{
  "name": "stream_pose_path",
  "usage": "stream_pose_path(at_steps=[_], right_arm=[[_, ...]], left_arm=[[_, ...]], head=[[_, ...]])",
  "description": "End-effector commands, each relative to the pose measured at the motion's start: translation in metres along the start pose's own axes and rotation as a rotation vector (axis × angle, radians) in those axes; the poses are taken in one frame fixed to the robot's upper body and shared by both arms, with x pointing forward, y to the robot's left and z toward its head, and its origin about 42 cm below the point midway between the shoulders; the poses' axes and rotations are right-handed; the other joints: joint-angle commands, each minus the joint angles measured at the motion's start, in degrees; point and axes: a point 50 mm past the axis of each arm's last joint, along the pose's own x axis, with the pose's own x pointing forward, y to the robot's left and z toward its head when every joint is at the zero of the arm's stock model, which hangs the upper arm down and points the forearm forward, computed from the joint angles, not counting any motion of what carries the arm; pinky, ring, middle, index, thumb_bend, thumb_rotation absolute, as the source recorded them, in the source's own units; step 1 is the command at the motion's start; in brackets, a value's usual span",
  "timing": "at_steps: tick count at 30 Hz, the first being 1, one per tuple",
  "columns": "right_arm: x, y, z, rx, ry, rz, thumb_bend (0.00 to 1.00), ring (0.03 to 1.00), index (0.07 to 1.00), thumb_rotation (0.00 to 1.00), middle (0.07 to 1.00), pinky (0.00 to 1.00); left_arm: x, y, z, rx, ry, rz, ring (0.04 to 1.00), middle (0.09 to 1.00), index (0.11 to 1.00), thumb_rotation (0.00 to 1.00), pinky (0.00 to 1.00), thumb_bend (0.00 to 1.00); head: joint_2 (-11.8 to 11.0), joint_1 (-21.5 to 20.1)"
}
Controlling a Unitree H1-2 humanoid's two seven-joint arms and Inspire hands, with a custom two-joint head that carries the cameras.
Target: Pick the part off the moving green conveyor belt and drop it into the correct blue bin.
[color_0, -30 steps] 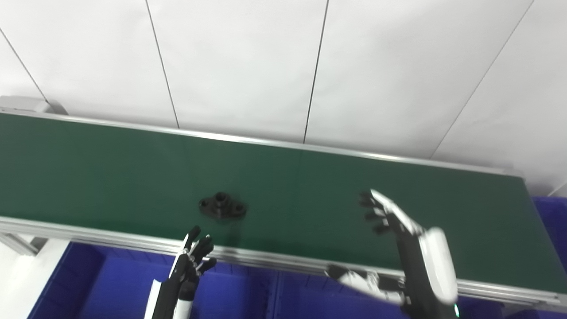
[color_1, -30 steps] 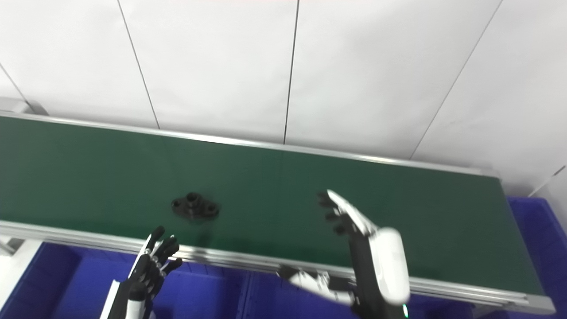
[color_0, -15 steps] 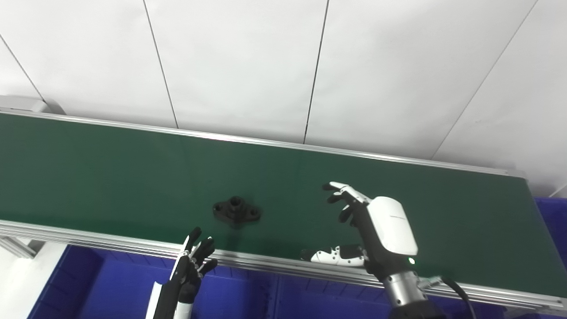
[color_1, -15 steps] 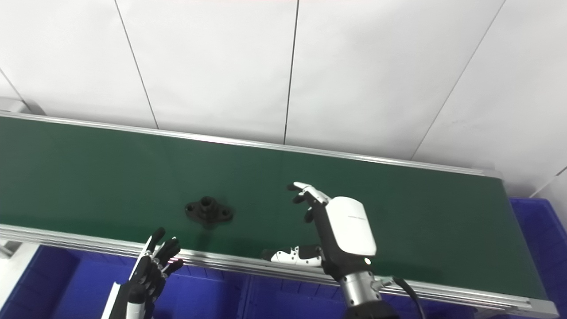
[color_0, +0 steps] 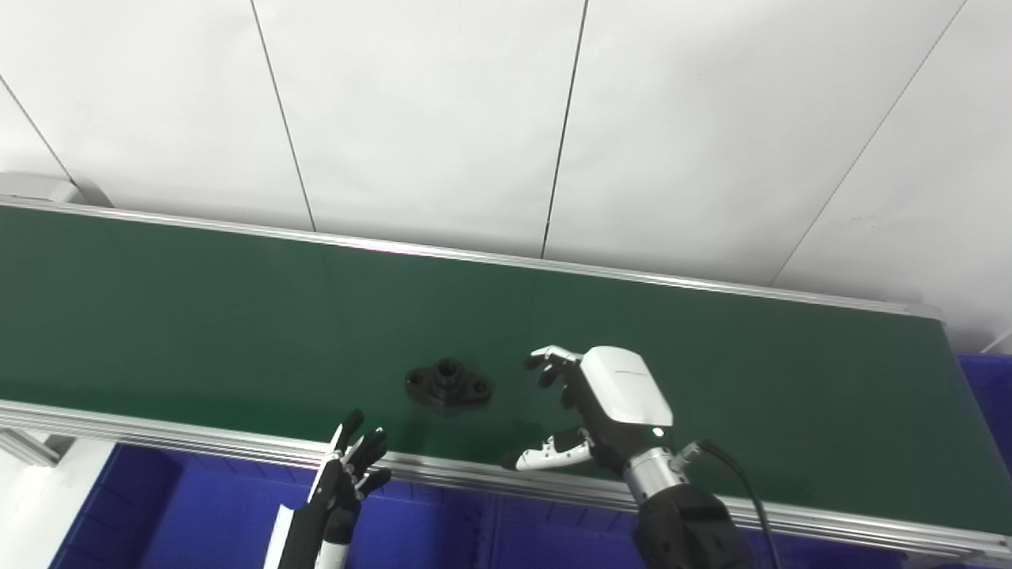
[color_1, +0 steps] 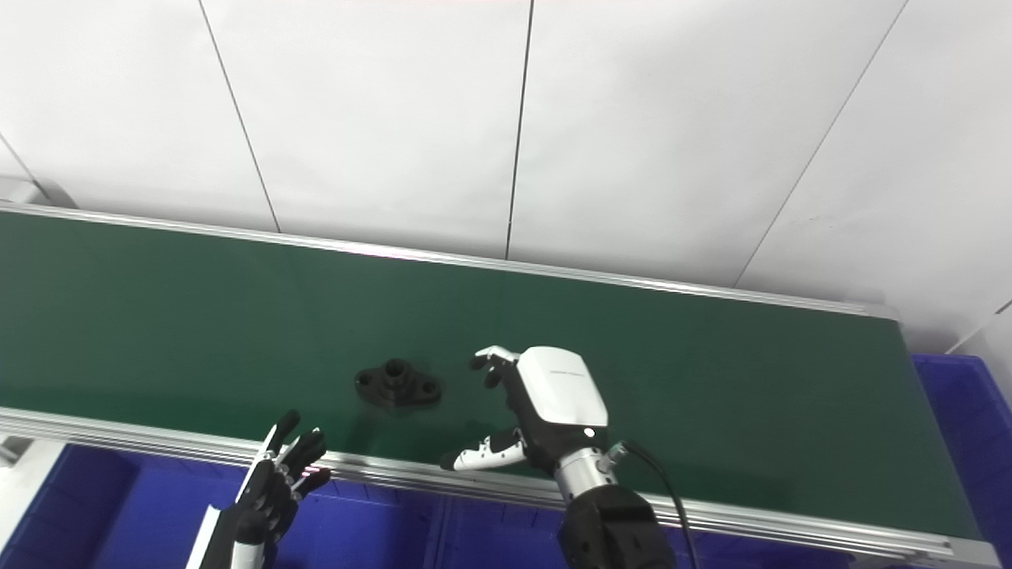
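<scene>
Step in hand: the reach for the pickup; nothing is held yet, and no bin has received anything.
Part: a small black part [color_0: 447, 383] with a raised round middle and two flat ears lies flat on the green belt [color_0: 198, 316], toward its near edge and a little left of the middle.
Right hand: the right hand [color_0: 593, 407] hovers low over the belt just right of the part, its back turned up, fingers [color_0: 547, 365] curled loosely on the far side and the thumb stretched out low toward the near rail; the hand is spread wide and empty, its opening facing the part.
Left hand: the left hand [color_0: 350, 470] waits below the near rail [color_0: 198, 438] over the blue bin [color_0: 182, 514], fingers straight and slightly apart, holding nothing.
Next move: judging from the layout, the right hand needs to lower and close around the part's raised middle or its ears as they meet, timing the squeeze to a belt that the task says is moving, then lift clear.
Risk: a late close would likely nudge the part aside.
Hard to make out: whether the fingertips touch the belt cannot be told. The bins are cut off by the bottom edge, with another sliver at far right [color_0: 988, 387], so which one is correct cannot be judged.
</scene>
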Motion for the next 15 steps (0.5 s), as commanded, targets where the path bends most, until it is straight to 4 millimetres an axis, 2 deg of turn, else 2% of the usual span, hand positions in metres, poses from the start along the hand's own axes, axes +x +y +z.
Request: stream_pose_path(at_steps=[1, 6, 10, 12, 15], right_arm=[[0.011, -0.012, 0.004, -0.022, -0.009, -0.058, 0.92, 0.488, 0.732, 0.39, 0.628, 0.36], [0.024, -0.006, -0.001, -0.049, -0.011, -0.052, 0.93, 0.420, 0.718, 0.38, 0.583, 0.31], [0.028, -0.008, 0.000, -0.064, -0.017, -0.043, 0.92, 0.446, 0.719, 0.38, 0.611, 0.33], [0.031, -0.012, 0.002, -0.046, -0.012, -0.048, 0.91, 0.407, 0.719, 0.39, 0.595, 0.28], [0.035, -0.017, 0.002, -0.023, 0.001, -0.060, 0.90, 0.428, 0.718, 0.40, 0.610, 0.30]], left_arm=[[0.002, -0.004, 0.005, -0.002, -0.049, -0.005, 0.902, 0.894, 0.960, 1.00, 0.84, 0.92], [0.003, -0.006, 0.001, -0.006, -0.035, -0.010, 0.892, 0.890, 0.957, 1.00, 0.82, 0.95], [0.000, -0.010, 0.003, -0.009, -0.037, -0.018, 0.887, 0.882, 0.950, 1.00, 0.82, 0.95], [-0.002, -0.010, 0.005, -0.004, -0.045, -0.022, 0.890, 0.884, 0.948, 1.00, 0.83, 0.93], [-0.004, -0.011, 0.004, -0.001, -0.050, -0.022, 0.895, 0.888, 0.954, 1.00, 0.82, 0.92]], head=[[-0.4, 0.3], [-1.7, 0.4], [-1.7, 0.5], [-1.7, 0.6], [-1.9, 0.6]])
